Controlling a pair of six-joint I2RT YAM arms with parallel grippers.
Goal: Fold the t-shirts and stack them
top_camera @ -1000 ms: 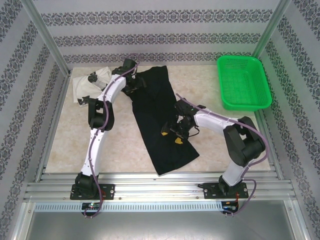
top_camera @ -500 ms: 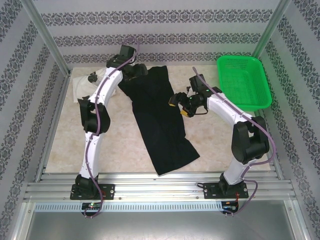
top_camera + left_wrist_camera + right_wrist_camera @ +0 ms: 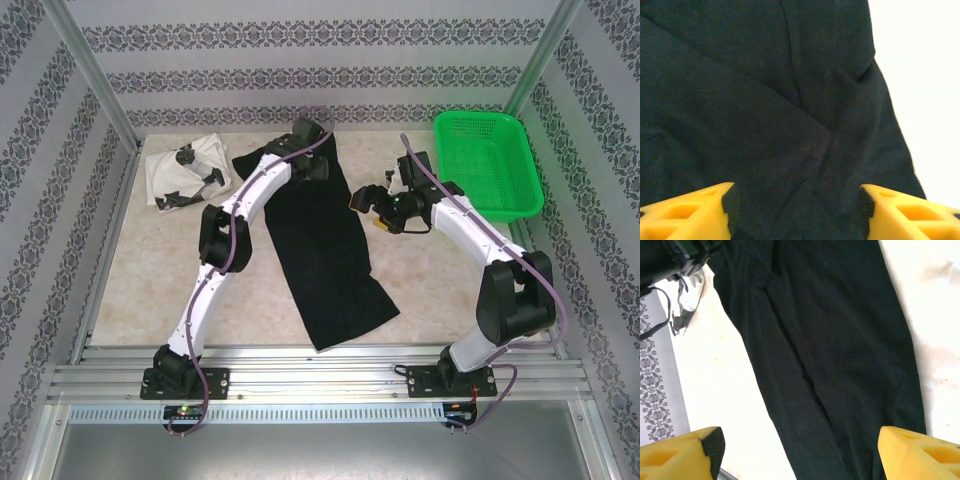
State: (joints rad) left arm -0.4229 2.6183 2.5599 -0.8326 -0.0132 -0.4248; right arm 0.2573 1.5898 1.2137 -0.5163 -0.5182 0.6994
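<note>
Because the black t-shirt (image 3: 320, 250) lies as one long narrow strip on the table (image 3: 150, 270), its long axis is what the next fold turns on: in the overhead view it runs from its far end at about 12 o'clock down to its near end at about 5 o'clock, slightly slanted to the right. The left gripper (image 3: 322, 168) sits over the far end of that strip, so the rest of the shirt stretches away from it toward 6 o'clock. In the left wrist view the left gripper (image 3: 796, 205) has its yellow fingers (image 3: 695, 212) spread wide with dark cloth and a diagonal crease below them, holding nothing; whether the tips touch the fabric is hard to tell from so close. The right gripper (image 3: 378, 208) hangs just beside the strip's right edge, about a third of the way down, with the shirt at its 9 o'clock; its jaws also stand wide and empty, the strip running lengthwise below them. I judge the left arm nearer the far hem and the right arm better placed for the near end. The white t-shirt (image 3: 185, 170) lies crumpled at 10 o'clock, close beside the black one, next to the left wall
</note>
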